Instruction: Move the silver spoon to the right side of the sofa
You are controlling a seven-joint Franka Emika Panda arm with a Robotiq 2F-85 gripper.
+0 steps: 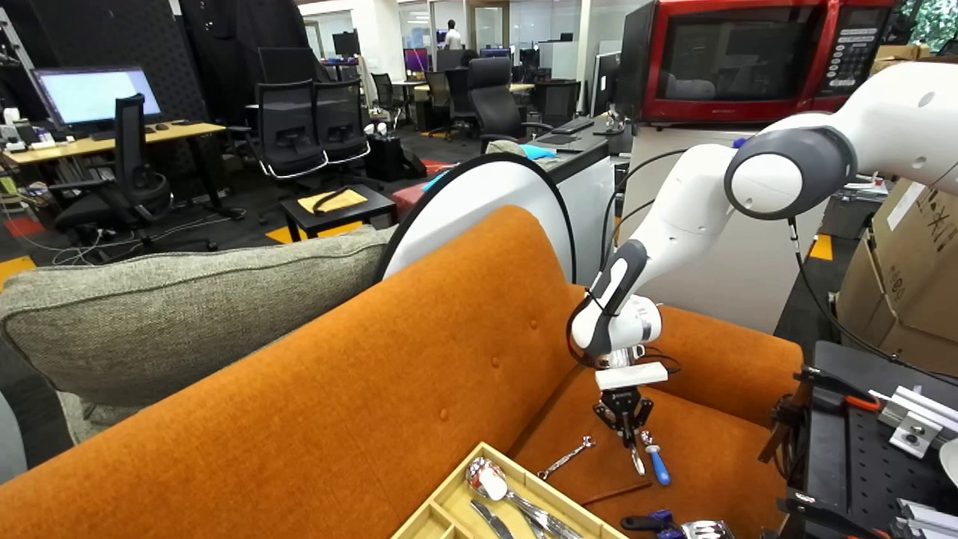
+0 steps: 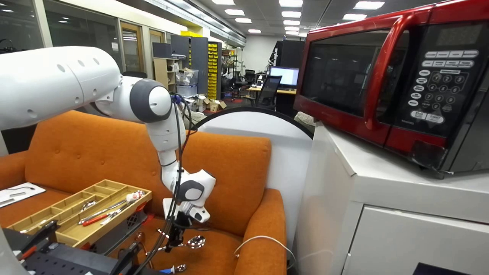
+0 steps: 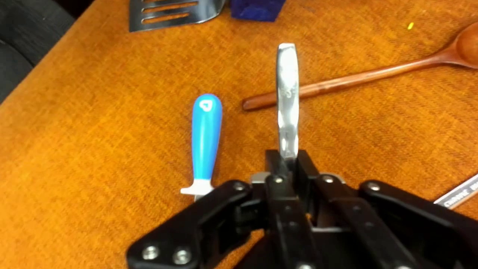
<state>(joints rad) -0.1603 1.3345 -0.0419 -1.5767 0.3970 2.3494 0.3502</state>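
Observation:
The silver spoon's handle (image 3: 288,97) sticks out from between my fingertips in the wrist view, crossing over a wooden spoon below it. My gripper (image 3: 288,160) is shut on the spoon; the spoon's bowl is hidden there. In an exterior view the shiny bowl (image 2: 196,241) shows on the far side of my gripper (image 2: 175,237). In an exterior view the handle (image 1: 637,459) points down and forward from my gripper (image 1: 626,428). The spoon is over the seat of the orange sofa (image 1: 337,359), near the armrest end; its exact height is hard to tell.
A blue-handled utensil (image 3: 206,138), the wooden spoon (image 3: 351,80), a wrench (image 1: 566,458) and a slotted spatula (image 3: 175,13) lie on the seat. A wooden cutlery tray (image 1: 557,500) stands beside them. A black cart (image 1: 861,457) borders the seat. A cable (image 2: 263,237) lies over the armrest.

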